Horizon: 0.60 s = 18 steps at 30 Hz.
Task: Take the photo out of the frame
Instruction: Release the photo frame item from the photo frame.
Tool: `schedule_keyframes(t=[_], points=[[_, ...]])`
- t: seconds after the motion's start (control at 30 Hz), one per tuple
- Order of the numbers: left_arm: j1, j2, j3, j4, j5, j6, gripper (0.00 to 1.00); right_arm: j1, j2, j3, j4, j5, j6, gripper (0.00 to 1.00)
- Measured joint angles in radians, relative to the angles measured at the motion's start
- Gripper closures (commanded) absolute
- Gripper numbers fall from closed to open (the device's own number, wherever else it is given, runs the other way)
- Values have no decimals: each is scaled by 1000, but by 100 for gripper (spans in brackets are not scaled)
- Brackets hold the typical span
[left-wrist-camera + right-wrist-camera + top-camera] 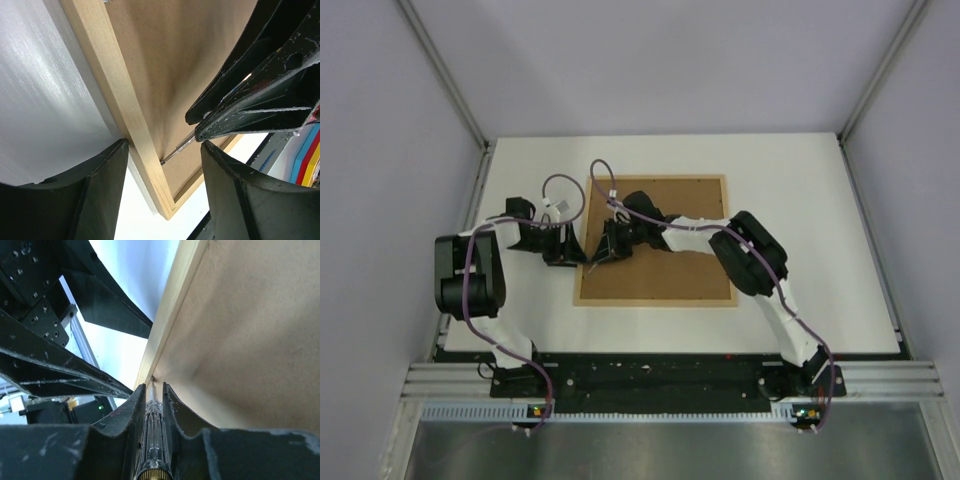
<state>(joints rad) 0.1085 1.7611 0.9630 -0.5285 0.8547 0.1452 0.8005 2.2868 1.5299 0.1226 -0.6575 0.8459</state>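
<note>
The frame (655,302) lies face down on the white table, its brown backing board (670,280) facing up. The photo is hidden under that board. My right gripper (603,248) is shut on a clear-handled screwdriver (154,430). The screwdriver's tip (172,155) sits where the board meets the frame's left rail (115,85). My left gripper (164,145) stands open astride that same rail near the frame's near-left corner. One finger (100,200) is outside over the table and the other finger (250,200) is over the board.
The two grippers are close together at the frame's left side, with the right gripper (250,105) just to the right of my left one. Grey enclosure walls (390,150) stand on both sides. Table surface (820,200) extends right of the frame.
</note>
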Motion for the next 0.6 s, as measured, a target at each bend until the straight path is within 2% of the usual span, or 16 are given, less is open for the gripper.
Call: schedule_keyframes(t=[0.1,0.27,0.4,0.6], points=[[0,0,0,0,-1,-1,32,8,6,45,-59,32,-24,100],[-1,0,0,-1,18,-11,14,21,16,110,-155,85,-46,100],[5,-1,3,-11,55,-13,4,27,16,134,-201,112,-58,100],[70,-1,4,-39,149,1,1,29,16,137,-213,127,-56,100]])
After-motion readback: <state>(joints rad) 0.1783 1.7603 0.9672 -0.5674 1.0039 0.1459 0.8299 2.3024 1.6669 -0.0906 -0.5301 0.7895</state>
